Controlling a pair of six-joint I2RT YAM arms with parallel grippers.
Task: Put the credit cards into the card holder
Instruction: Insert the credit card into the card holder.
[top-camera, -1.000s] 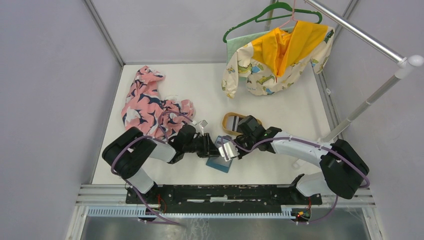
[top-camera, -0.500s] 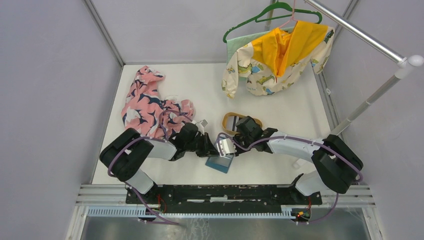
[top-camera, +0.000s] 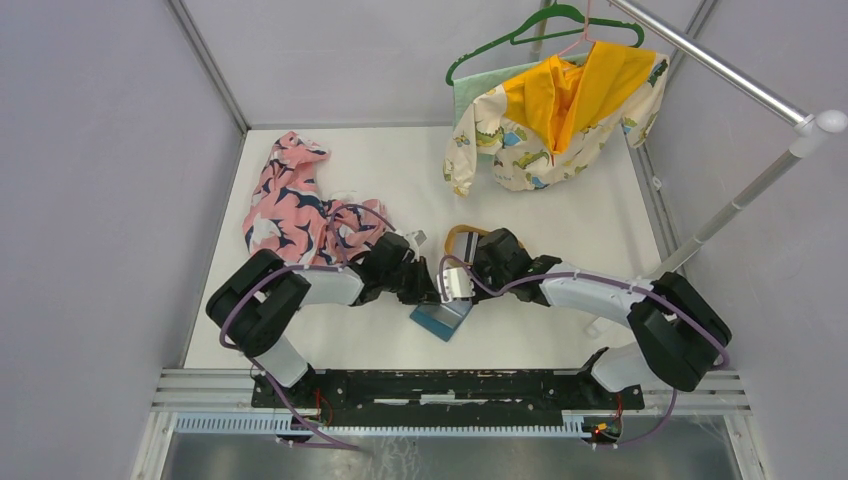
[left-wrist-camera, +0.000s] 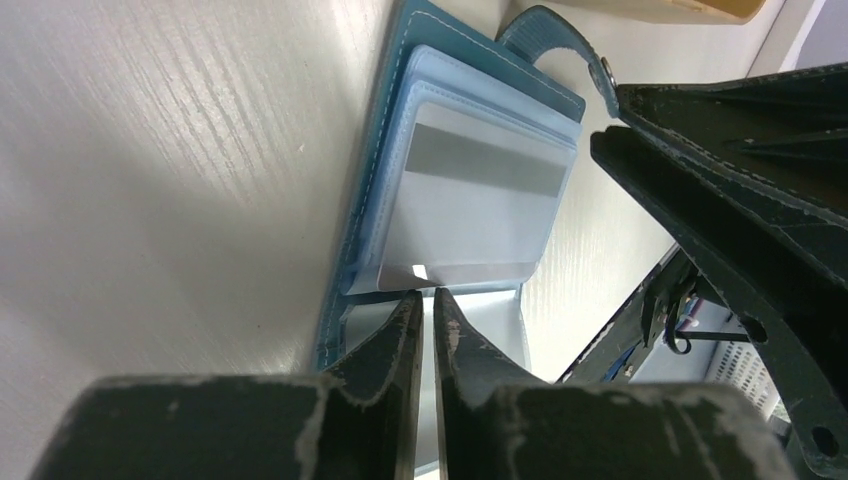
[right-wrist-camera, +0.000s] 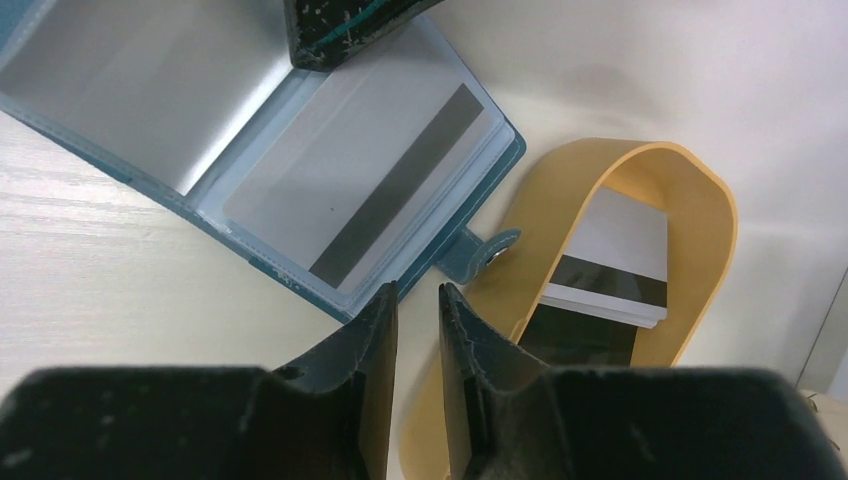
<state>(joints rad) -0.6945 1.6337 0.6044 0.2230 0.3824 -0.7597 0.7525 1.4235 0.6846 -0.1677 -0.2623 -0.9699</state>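
Observation:
The teal card holder (right-wrist-camera: 470, 255) lies open on the table, also seen in the left wrist view (left-wrist-camera: 380, 150) and the top view (top-camera: 440, 320). A pale credit card (right-wrist-camera: 360, 200) with a dark stripe sits in its clear right pocket (left-wrist-camera: 480, 200). More cards lie in the tan tray (right-wrist-camera: 700, 200): a pale striped one (right-wrist-camera: 610, 270) over a black one (right-wrist-camera: 580, 340). My left gripper (left-wrist-camera: 425, 292) is shut, its tips at the pocket's near edge by the fold. My right gripper (right-wrist-camera: 415, 290) is empty with jaws barely apart, beside the holder's tab.
A pink patterned garment (top-camera: 300, 210) lies at the back left. A dinosaur-print garment (top-camera: 550, 110) hangs on a pink hanger from a metal rail (top-camera: 720, 70) at the back right. The tan tray (top-camera: 470, 240) sits just behind both grippers.
Both grippers have shifted slightly towards the back of the table. The card holder has turned and shifted a little with them.

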